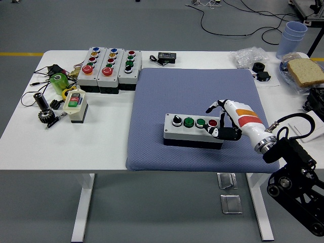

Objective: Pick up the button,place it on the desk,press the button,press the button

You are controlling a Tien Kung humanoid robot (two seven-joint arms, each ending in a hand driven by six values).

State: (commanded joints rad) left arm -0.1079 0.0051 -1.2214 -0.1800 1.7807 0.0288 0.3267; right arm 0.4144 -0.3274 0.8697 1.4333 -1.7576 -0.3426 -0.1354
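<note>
A grey button box [193, 130] lies on the blue mat [195, 96], with a black selector knob, two green buttons and a red button in a row on top. My right hand [218, 119], white with black fingers, hovers at the box's right end just beside the red button [213, 123]. Its fingers are loosely spread and hold nothing; the thumb [223, 132] sits by the box's right front corner. The left arm is out of view.
Three more button boxes [109, 67] stand at the back left, a small cream box [75, 104] and tools beside them. A black device [166, 57] lies behind the mat. Blue cups [294, 35], bread [306, 71] and a bag [250, 55] are back right.
</note>
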